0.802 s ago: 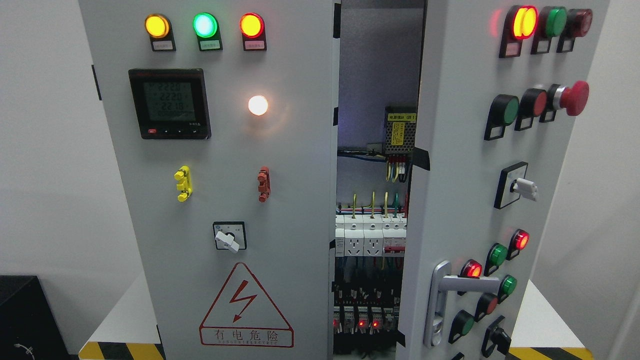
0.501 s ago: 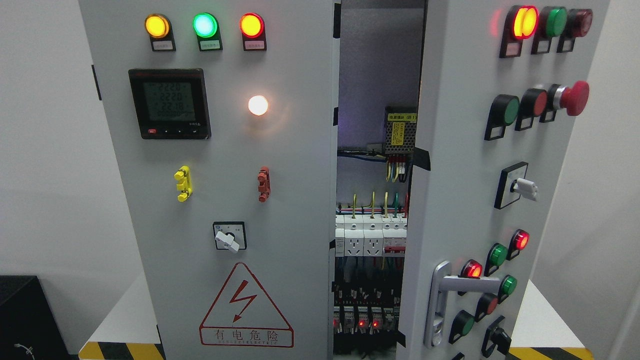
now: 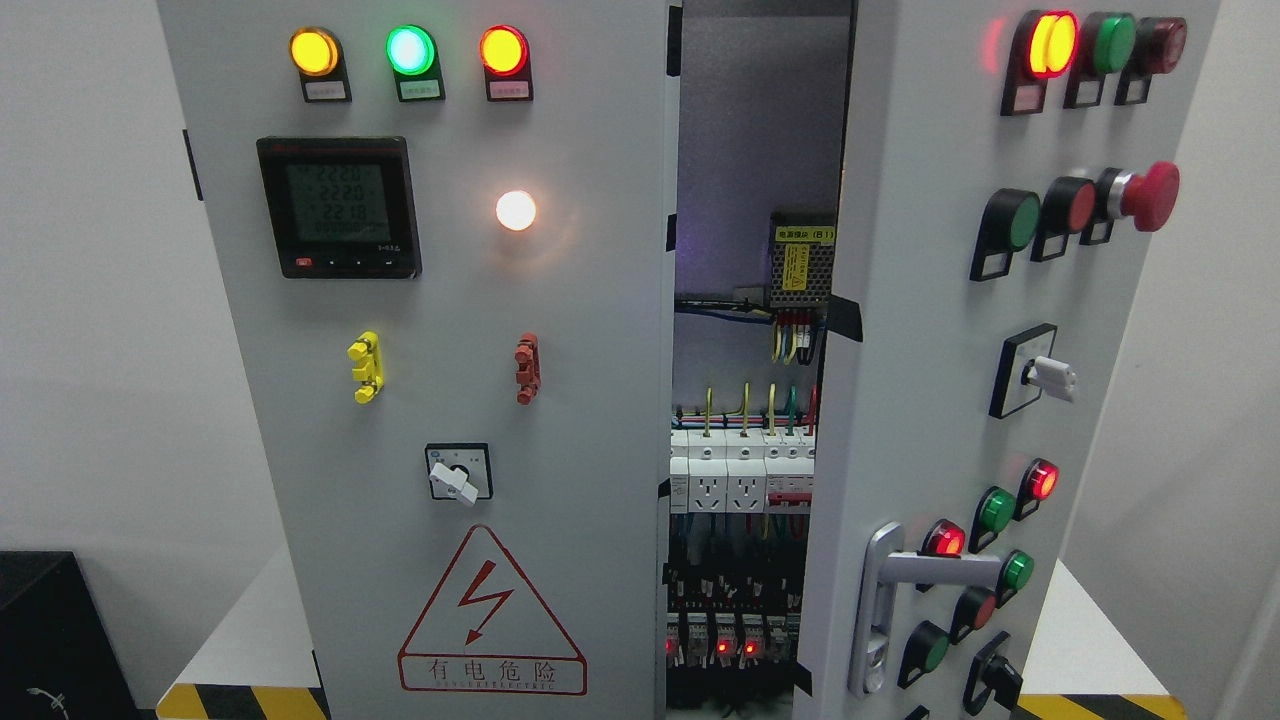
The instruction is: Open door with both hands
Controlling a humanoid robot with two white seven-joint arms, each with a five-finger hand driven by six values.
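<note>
A grey electrical cabinet fills the head view. Its right door (image 3: 920, 330) stands swung out toward me, leaving a gap that shows the inside (image 3: 745, 480) with breakers, sockets and coloured wires. A silver lever handle (image 3: 925, 570) sits low on that door, turned sideways. The left door (image 3: 560, 400) is flat and closed, carrying a meter (image 3: 338, 206), three lit lamps and a red warning triangle (image 3: 490, 615). Neither of my hands nor arms shows anywhere.
The open door carries protruding buttons, a red mushroom stop (image 3: 1148, 195) and rotary switches (image 3: 1040, 375). The cabinet stands on a white table (image 3: 240, 640) with yellow-black edge tape. A black box (image 3: 50, 630) sits at the lower left. White walls flank both sides.
The right door has drifted very slightly further to the right; nothing else has moved.
</note>
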